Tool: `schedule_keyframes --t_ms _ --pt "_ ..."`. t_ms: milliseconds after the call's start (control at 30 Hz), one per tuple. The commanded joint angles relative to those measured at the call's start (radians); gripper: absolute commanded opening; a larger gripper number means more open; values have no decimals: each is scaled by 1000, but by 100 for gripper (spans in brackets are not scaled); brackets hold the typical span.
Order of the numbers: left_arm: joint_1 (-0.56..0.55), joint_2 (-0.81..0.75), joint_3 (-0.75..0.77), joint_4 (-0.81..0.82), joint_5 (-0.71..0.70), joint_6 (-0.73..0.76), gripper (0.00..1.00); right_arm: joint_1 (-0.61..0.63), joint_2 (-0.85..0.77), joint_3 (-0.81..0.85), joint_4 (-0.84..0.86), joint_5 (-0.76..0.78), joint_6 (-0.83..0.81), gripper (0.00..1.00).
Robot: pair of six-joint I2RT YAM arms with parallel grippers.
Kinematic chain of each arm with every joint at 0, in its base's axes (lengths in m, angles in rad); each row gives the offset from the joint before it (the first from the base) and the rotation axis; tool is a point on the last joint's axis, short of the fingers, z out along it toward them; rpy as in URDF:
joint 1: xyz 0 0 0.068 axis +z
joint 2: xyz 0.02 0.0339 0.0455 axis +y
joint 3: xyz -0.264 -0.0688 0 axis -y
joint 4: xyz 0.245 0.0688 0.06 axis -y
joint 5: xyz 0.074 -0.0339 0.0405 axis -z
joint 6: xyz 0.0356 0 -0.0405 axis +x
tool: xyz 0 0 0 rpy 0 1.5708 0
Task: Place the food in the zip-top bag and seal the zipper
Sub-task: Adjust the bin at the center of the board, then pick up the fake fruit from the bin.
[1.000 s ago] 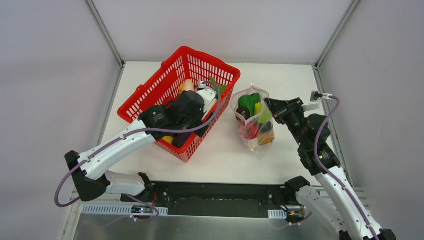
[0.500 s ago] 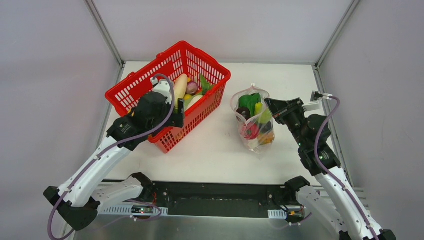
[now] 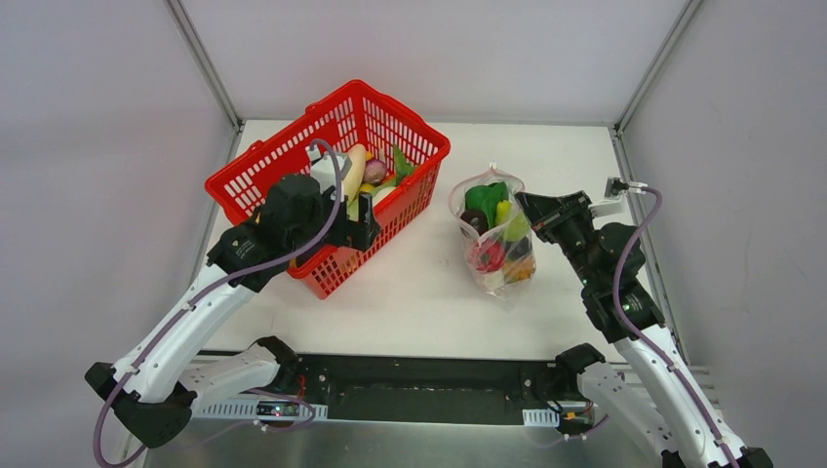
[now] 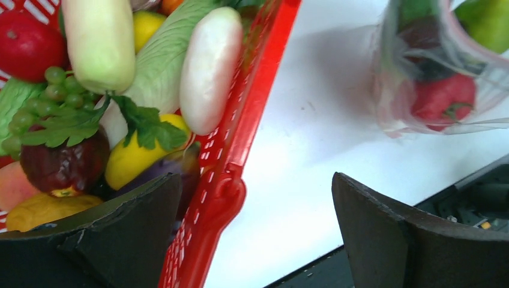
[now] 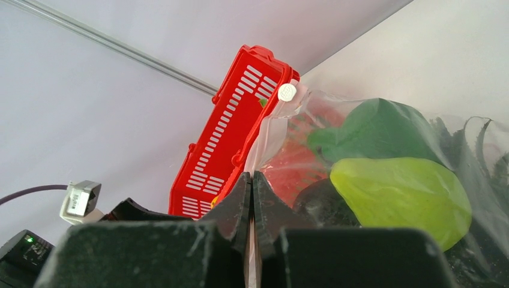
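The clear zip-top bag lies right of centre, holding a green vegetable, a yellow-green piece, a red fruit and dark pieces. My right gripper is shut on the bag's right edge near its mouth, the film pinched between the fingers. The zipper's white slider sits at the far end of that edge. My left gripper is open, straddling the near rim of the red basket. More food fills the basket: white radishes, a red fruit, a yellow piece.
The red mesh basket stands at the back left, tilted toward the left wall. White tabletop separates the basket from the bag. Aluminium frame posts rise at both back corners. The arm bases and a black rail line the near edge.
The basket slid left and toward the back with my left arm, then stopped. The left gripper opened fully and shifted slightly right over the near rim. The right gripper and bag stayed still.
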Motion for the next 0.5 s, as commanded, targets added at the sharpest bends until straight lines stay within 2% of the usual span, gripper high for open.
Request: schedule_keyframes --t_ms 0,100,233,333,467 --pt "3 -26 76 53 88 1 99 3 -2 41 40 -37 -37 0" --pt "3 -47 97 46 -7 6 99 4 -3 50 27 -38 -48 0" --pt "24 -6 184 -62 -359 12 99 3 -18 49 25 -38 -51 0" --pt "128 45 211 -95 -513 -59 99 3 -21 50 24 -38 -50 0" --pt "226 111 158 -20 -644 -149 99 3 -21 49 25 -67 -44 0"
